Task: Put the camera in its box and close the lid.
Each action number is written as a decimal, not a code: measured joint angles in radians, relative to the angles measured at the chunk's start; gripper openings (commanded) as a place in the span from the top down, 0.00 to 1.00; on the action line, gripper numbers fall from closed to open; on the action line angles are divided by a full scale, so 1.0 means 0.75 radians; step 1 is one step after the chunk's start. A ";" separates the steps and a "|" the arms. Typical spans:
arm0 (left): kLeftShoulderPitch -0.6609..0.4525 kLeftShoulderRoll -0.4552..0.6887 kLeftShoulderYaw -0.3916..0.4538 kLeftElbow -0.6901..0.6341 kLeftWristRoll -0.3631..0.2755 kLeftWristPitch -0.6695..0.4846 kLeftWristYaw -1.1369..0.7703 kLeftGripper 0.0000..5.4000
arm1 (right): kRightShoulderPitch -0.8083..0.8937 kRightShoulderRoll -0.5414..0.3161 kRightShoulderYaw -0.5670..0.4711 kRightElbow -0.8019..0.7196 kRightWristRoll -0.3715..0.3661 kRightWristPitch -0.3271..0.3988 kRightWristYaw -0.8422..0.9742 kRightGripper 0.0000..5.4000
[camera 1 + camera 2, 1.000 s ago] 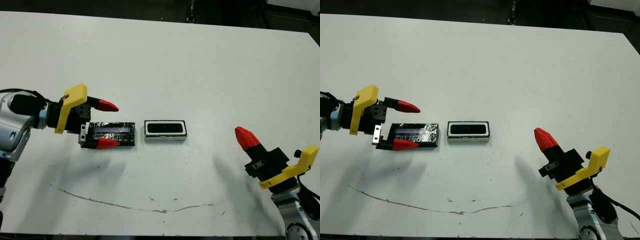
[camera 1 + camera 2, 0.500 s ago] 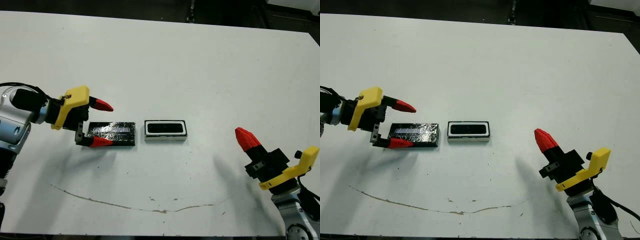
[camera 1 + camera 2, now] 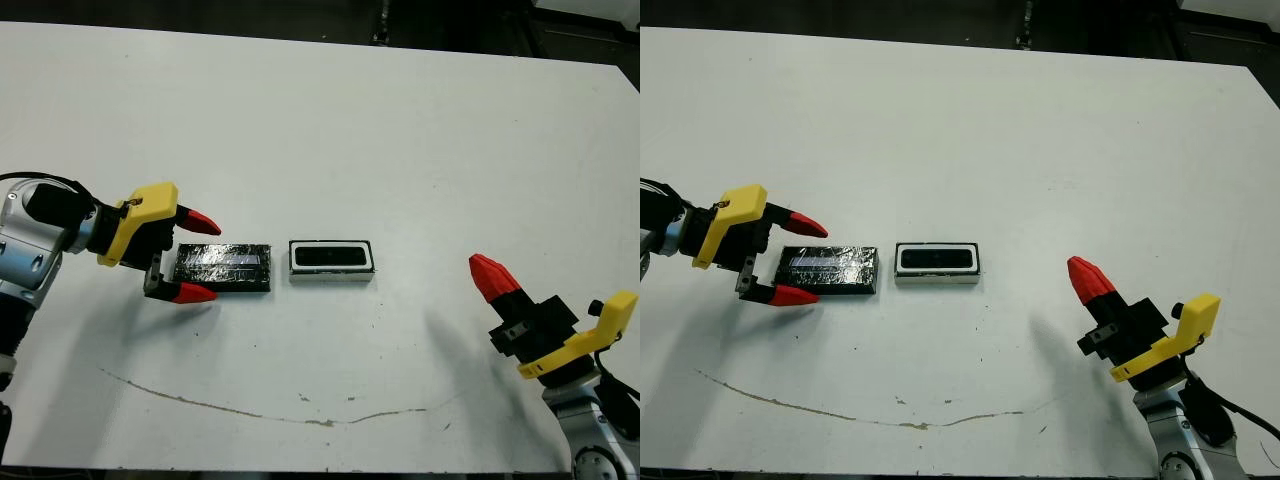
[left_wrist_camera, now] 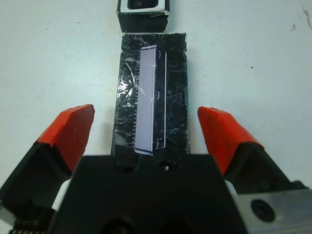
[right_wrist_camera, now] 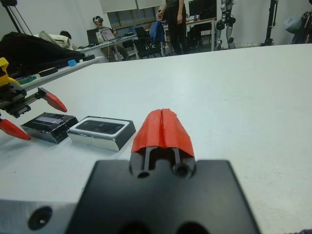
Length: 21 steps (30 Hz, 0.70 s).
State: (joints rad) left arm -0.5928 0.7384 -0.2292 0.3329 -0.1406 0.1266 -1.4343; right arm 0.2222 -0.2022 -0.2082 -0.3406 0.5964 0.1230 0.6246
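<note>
The lid (image 3: 224, 268), a glossy black plate with wrinkled reflections, lies flat on the white table. Just to its right stands the box (image 3: 331, 278), a white-walled tray, with the black camera (image 3: 330, 257) lying inside it. My left gripper (image 3: 215, 262) is open. Its red fingertips (image 4: 73, 124) flank the lid's left end without touching it. My right gripper (image 3: 483, 268) is shut on nothing, resting low at the front right, well away from the box. In the right wrist view the box (image 5: 102, 132) and lid (image 5: 48, 126) sit ahead, beside the left gripper.
A thin brown scuff line (image 3: 300, 412) curves across the table near its front edge. Beyond the table's far edge are desks, chairs and people (image 5: 173, 19) in the right wrist view.
My left gripper has drawn back to the left along the lid, still open, and the lid stays flat on the table. The right arm, box and camera have not moved.
</note>
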 measured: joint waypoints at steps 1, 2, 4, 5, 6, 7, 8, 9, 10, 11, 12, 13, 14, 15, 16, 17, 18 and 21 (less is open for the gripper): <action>0.000 -0.005 0.002 0.007 -0.001 -0.001 0.001 0.00 | -0.001 -0.001 0.000 0.000 0.001 0.001 0.000 1.00; 0.000 -0.008 0.003 0.013 -0.002 0.000 0.001 0.00 | -0.001 -0.002 0.000 0.000 0.002 0.001 0.000 1.00; 0.001 -0.020 0.009 0.029 -0.009 0.002 0.006 0.00 | -0.001 -0.004 0.001 -0.004 0.003 0.005 -0.004 1.00; 0.002 -0.025 0.012 0.037 -0.014 0.002 0.008 0.00 | -0.001 -0.004 0.001 -0.006 0.004 0.005 -0.005 1.00; 0.004 -0.031 0.017 0.042 -0.016 0.005 0.015 0.00 | -0.001 -0.004 0.001 -0.007 0.005 0.005 -0.005 1.00; 0.008 -0.037 0.020 0.043 -0.020 0.014 0.024 0.00 | -0.001 -0.004 0.001 -0.007 0.006 0.005 -0.004 1.00; 0.012 -0.040 0.023 0.043 -0.022 0.026 0.031 0.00 | -0.001 -0.004 0.001 -0.007 0.007 0.005 -0.004 1.00; 0.015 -0.042 0.024 0.042 -0.026 0.044 0.035 0.00 | -0.001 -0.004 0.002 -0.007 0.007 0.005 -0.004 1.00; 0.019 -0.043 0.026 0.039 -0.029 0.066 0.039 0.00 | 0.000 -0.004 0.003 -0.007 0.007 0.005 -0.004 1.00; 0.024 -0.044 0.028 0.033 -0.031 0.092 0.049 0.01 | 0.000 -0.004 0.005 -0.007 0.006 0.005 -0.005 1.00; 0.031 -0.044 0.031 0.023 -0.034 0.117 0.059 0.03 | 0.000 -0.004 0.006 -0.007 0.007 0.005 -0.005 1.00; 0.040 -0.045 0.035 0.012 -0.040 0.140 0.070 0.05 | 0.001 -0.004 0.007 -0.007 0.008 0.006 -0.005 1.00; 0.049 -0.046 0.038 0.002 -0.045 0.154 0.079 0.08 | 0.002 -0.004 0.007 -0.007 0.011 0.007 -0.005 1.00; 0.058 -0.048 0.040 -0.006 -0.049 0.160 0.085 0.09 | 0.002 -0.004 0.008 -0.007 0.015 0.008 -0.005 1.00; 0.064 -0.049 0.041 -0.011 -0.053 0.165 0.092 0.13 | 0.002 -0.004 0.008 -0.007 0.020 0.011 -0.005 1.00; 0.067 -0.050 0.043 -0.014 -0.057 0.171 0.096 0.15 | 0.002 -0.004 0.008 -0.007 0.022 0.013 -0.005 1.00; 0.071 -0.052 0.047 -0.017 -0.061 0.171 0.099 0.18 | 0.002 -0.004 0.009 -0.007 0.022 0.013 -0.005 1.00; 0.079 -0.060 0.058 -0.014 -0.070 0.151 0.101 0.27 | 0.002 -0.004 0.012 -0.007 0.023 0.014 -0.005 1.00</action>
State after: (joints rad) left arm -0.5339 0.6933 -0.1860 0.3226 -0.1928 0.2396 -1.3587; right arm 0.2235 -0.2052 -0.1989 -0.3460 0.6133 0.1331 0.6210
